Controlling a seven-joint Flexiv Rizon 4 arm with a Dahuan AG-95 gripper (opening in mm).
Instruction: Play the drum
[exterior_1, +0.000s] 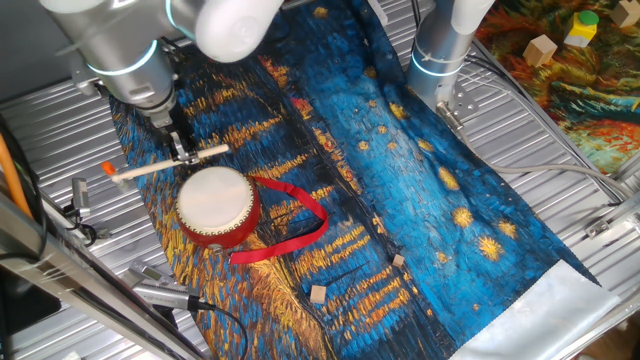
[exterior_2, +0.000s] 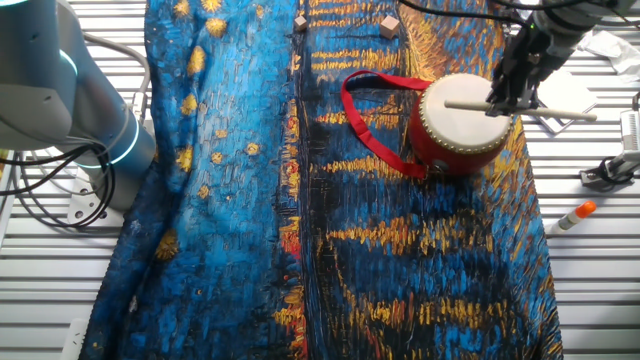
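- One drum (exterior_1: 214, 205), round, cream skin, red side.
- One red ribbon strap (exterior_1: 289, 245) on it, looped on the cloth.
- One thin pale stick (exterior_1: 170, 163), held at the gripper (exterior_1: 182, 150).
- One blue-and-gold painted cloth (exterior_1: 420, 190) over the counter (exterior_1: 60, 130).
- Two small wooden blocks on that cloth: one (exterior_1: 318, 293), other (exterior_1: 398, 261).
- One robot arm in view.
- One orange-capped marker (exterior_2: 571, 217) on the counter.

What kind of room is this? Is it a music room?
Probably a robot lab, not a music room. A robot arm stands at a ribbed metal table with cables, and a gripper holds a stick over a small drum on a painted blue cloth.
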